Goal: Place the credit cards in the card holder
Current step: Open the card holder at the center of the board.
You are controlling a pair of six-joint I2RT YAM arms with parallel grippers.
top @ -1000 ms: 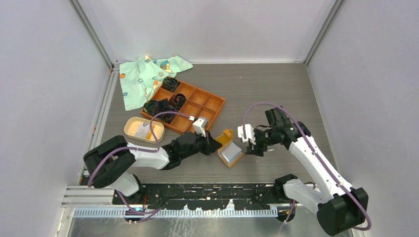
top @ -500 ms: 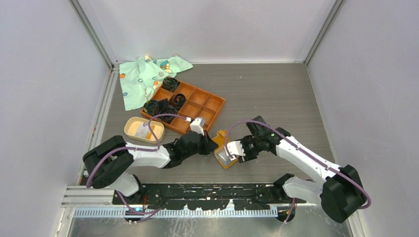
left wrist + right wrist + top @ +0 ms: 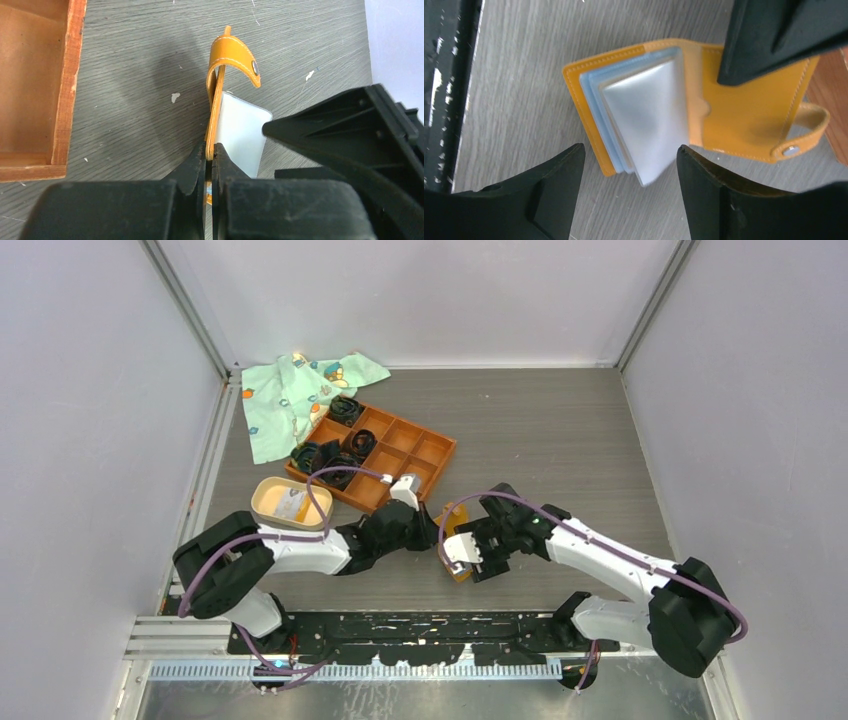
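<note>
The beige oval tub sits left of centre with a pale item lying in it. No dark credit cards show in any view. An orange snap-button wallet [image 3: 455, 540] lies open between the arms. My left gripper [image 3: 425, 530] is shut on its upright orange cover [image 3: 216, 100], jaws pinching the edge [image 3: 210, 152]. My right gripper [image 3: 468, 555] is open just above the wallet's clear sleeves [image 3: 649, 115]. Its fingertips straddle the sleeves' near edge [image 3: 630, 150] without touching them. The wallet's strap and snap [image 3: 791, 148] point towards the tray.
A large orange grid tray [image 3: 372, 454] with black coiled bands stands behind the wallet, its wooden corner close by [image 3: 65, 100]. A green patterned cloth [image 3: 290, 395] lies at the back left. The black rail [image 3: 449, 90] runs along the table's near edge.
My right gripper has swung left and down from beside the wallet to over its sleeves. My left gripper stays shut on the cover, and the wallet has shifted a little left.
</note>
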